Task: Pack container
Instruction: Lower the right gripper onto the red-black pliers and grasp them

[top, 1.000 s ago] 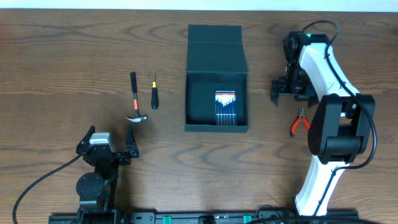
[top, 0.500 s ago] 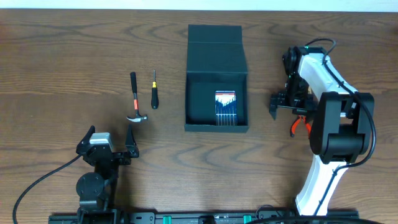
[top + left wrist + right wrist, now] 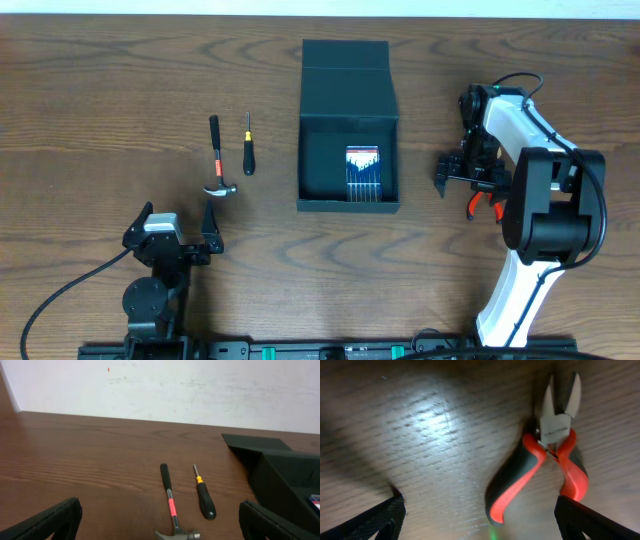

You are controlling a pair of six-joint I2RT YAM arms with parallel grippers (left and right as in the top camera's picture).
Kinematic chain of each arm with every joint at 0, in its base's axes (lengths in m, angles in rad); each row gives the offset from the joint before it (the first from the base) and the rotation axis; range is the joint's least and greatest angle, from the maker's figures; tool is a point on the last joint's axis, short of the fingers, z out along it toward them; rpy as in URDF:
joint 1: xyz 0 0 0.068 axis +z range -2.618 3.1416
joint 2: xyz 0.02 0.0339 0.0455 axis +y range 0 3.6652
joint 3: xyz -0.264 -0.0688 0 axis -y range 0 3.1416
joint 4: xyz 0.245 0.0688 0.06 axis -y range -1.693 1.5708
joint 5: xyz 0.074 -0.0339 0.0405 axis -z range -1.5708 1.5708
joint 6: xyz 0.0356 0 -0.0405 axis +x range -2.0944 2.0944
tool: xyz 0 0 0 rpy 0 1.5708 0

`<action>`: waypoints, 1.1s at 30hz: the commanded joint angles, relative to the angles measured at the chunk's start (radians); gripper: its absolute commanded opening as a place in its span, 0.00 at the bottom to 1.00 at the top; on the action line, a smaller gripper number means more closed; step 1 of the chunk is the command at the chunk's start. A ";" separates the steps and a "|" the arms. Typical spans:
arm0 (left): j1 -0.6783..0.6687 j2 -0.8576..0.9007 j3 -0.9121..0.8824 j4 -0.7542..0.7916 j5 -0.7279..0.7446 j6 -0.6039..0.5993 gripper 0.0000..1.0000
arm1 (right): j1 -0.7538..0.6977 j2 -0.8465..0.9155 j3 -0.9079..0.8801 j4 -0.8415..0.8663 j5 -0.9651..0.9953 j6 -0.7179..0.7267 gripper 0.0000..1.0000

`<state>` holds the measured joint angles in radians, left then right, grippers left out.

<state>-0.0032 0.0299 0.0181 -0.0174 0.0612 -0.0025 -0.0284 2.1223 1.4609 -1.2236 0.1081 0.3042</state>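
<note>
Two spread fingers of your right gripper (image 3: 480, 527) hang either side of the red-handled pliers (image 3: 547, 470), the arm having swung down right of the open container (image 3: 300, 170), so a grasp looks next; your left gripper (image 3: 176, 222), also spread, waits well left of it.

Your right gripper (image 3: 469, 184) has slid back toward the robot's base and now hangs directly over the pliers (image 3: 474, 206), covering only their jaws from overhead; a second ago they lay clear of it
</note>
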 commanded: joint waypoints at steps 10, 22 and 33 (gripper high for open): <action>-0.005 -0.006 -0.014 -0.004 0.009 0.006 0.99 | -0.005 0.011 -0.152 0.175 -0.038 0.010 0.96; -0.005 -0.006 -0.014 -0.004 0.009 0.006 0.99 | -0.018 0.011 -0.249 0.280 -0.037 0.018 0.96; -0.005 -0.006 -0.014 -0.004 0.009 0.006 0.98 | -0.079 0.011 -0.265 0.371 -0.027 0.032 0.95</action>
<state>-0.0032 0.0299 0.0181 -0.0174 0.0612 -0.0025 -0.0750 2.0003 1.2621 -0.9176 -0.0174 0.3069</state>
